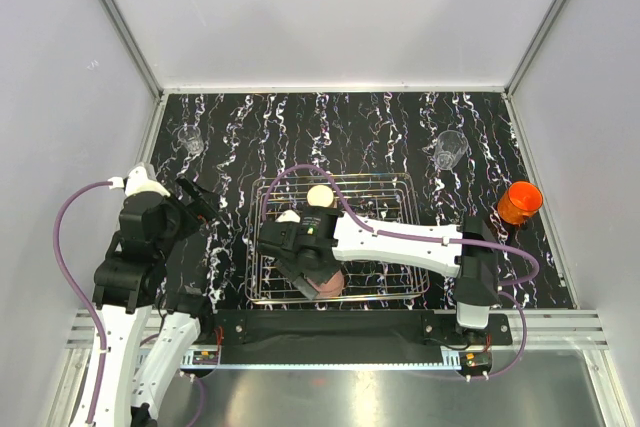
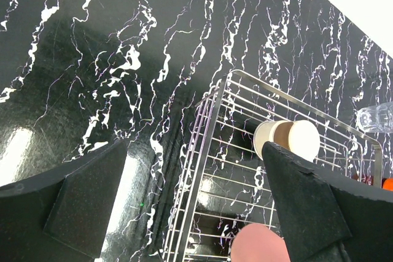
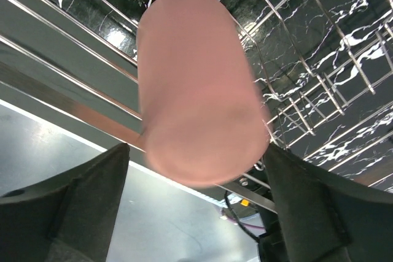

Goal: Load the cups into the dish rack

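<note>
Just beyond the left hand (image 1: 200,202), which was spread wide and held nothing, a clear glass (image 1: 190,140) stood on the marbled surface (image 1: 380,127). Its wrist view showed the cream cup (image 2: 287,139) inside the dish rack (image 2: 209,121). The right hand (image 1: 303,269), fingers parted, hung over the rack's near edge. Its own camera showed the blurred pink tumbler (image 3: 196,90) lying on the wires just ahead. Well to its right stood a second clear glass (image 1: 450,150) and the orange cup (image 1: 520,203)

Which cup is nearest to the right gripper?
The pale pink tumbler, between the right gripper's open fingers. The cream cup sits farther into the dish rack; the orange cup and clear glasses are outside it.
</note>
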Controlling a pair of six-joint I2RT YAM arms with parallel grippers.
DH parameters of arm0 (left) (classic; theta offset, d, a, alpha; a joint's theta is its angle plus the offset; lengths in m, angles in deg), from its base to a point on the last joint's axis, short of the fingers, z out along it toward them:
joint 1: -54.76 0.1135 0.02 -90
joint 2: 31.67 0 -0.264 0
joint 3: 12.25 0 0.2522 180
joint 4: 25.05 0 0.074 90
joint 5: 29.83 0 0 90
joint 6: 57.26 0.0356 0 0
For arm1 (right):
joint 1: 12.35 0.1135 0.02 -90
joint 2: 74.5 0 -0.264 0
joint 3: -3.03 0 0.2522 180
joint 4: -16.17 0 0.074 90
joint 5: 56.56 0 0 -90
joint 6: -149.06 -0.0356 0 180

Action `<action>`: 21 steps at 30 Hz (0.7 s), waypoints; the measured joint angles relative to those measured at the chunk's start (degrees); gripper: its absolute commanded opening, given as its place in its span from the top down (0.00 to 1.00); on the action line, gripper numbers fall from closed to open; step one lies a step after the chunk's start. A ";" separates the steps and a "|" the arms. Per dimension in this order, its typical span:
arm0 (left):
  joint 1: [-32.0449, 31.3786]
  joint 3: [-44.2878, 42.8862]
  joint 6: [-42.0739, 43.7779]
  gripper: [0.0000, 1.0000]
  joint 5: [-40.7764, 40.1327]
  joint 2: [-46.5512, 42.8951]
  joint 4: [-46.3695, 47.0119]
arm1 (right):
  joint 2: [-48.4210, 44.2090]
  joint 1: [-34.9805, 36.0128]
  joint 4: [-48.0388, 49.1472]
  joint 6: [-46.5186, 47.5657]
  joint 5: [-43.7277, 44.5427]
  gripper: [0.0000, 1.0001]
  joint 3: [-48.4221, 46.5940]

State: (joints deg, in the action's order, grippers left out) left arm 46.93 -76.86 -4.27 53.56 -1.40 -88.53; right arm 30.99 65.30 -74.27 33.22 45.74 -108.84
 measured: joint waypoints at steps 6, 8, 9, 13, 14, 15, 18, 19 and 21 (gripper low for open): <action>0.00 0.00 0.15 0.01 0.37 0.00 0.09 | -0.13 -0.02 -0.35 0.17 0.24 0.00 -1.42; 0.00 0.04 0.17 0.01 0.37 0.00 0.09 | -0.22 -0.15 -0.39 0.17 0.33 0.00 -2.73; 0.00 0.11 0.17 0.01 0.37 0.00 0.11 | -0.35 -0.28 -0.37 0.17 0.50 0.00 -3.54; 0.00 0.37 0.37 0.01 0.35 0.00 0.04 | -1.09 -2.38 -0.42 0.09 1.84 0.01 -6.64; 0.00 0.37 0.46 0.01 0.35 -0.02 0.07 | -1.49 -3.72 -0.44 -0.04 2.19 0.00 -7.34; 0.00 0.37 0.57 0.01 0.33 -0.04 0.04 | -1.92 -5.25 -0.37 -0.13 2.71 0.00 -7.91; 0.00 0.37 0.66 0.01 0.33 -0.11 0.04 | -4.17 -11.80 0.00 -1.03 5.75 0.00 -8.70; 0.00 0.37 0.74 0.01 0.33 -0.15 0.04 | -5.09 -14.16 0.04 -1.51 7.17 0.00 -8.70; 0.00 0.37 0.85 0.01 0.33 -0.15 0.04 | -6.95 -18.95 0.26 -2.47 9.55 0.02 -8.70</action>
State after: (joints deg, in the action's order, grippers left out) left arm 46.93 -76.49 -3.42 53.89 -1.56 -88.48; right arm 24.04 46.35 -74.01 30.75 55.29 -117.54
